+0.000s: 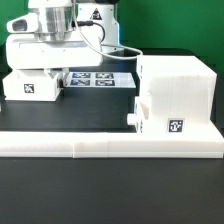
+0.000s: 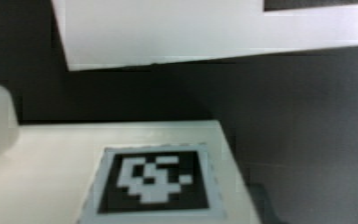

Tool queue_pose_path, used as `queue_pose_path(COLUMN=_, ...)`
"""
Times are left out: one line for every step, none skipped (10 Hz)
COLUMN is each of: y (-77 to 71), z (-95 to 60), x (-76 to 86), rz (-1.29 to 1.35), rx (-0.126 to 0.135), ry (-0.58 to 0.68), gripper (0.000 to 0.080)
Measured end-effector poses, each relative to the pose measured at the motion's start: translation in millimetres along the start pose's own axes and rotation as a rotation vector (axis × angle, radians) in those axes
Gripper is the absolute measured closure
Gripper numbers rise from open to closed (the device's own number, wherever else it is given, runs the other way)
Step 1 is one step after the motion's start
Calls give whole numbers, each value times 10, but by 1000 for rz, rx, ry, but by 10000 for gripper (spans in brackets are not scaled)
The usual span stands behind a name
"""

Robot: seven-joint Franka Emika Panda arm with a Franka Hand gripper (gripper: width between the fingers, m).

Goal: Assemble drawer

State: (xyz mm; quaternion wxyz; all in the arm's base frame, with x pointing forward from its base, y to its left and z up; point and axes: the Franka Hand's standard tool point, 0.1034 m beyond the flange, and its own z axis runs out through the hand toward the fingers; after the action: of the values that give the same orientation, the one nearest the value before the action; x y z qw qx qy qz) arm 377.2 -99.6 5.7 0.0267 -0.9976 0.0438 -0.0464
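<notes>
We find the gripper [image 1: 48, 68] low over the loose drawer box [image 1: 30, 86] at the exterior view's left; we cannot tell whether its jaws are open or closed. The drawer shell [image 1: 178, 92] stands directly behind the L-shaped rail [image 1: 110, 148], which probably braces it for insertion. One knobbed box [image 1: 150, 112] already sits in the shell.

No legible text; drawer [image 1: 178, 95] bears coded tags [image 1: 176, 126].

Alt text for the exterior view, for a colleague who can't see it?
The arm's hand is over a small tagged white box at the exterior view's left. On that view's right, a knobbed box protrudes from the large shell; a white rail lies in front.
</notes>
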Motion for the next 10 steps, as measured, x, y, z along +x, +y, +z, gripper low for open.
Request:
queue_pose_path(y=0, z=0, x=0, rz=0, rx=0, ry=0, gripper=756)
queue_pose_path(y=-22, z=-13, x=17, rz=-17, rx=3, ry=-3, gripper=756)
queue_pose_path(y=-104, z=-72, x=91, rz=-74, rx=14, ry=-12, gripper=756)
queue_pose_path(y=-203, z=-128, x=168, rz=-103, rx=29, ry=-25, gripper=755)
queue_pose_path(y=-304, z=-201, x=280, rz=-125, rx=41, ry=-31, gripper=755)
queue_pose_path(y=-381, z=-266, x=395, rz=-139, rx=46, ry=-24, gripper=755)
queue_pose_path(y=-457, z=-310, x=518, rz=-160, rx=59, ry=-28, gripper=755)
queue_pose_path(y=-508, z=-361, x=697, rz=-187, rx=70, ry=-19, gripper=755)
queue_pose_path(y=-502, z=-383, x=816, rz=-230, rx=73, ry=-5, gripper=755)
queue_pose_path(y=-499, z=-372, x=803, rz=-244, rx=73, ry=-6, gripper=755)
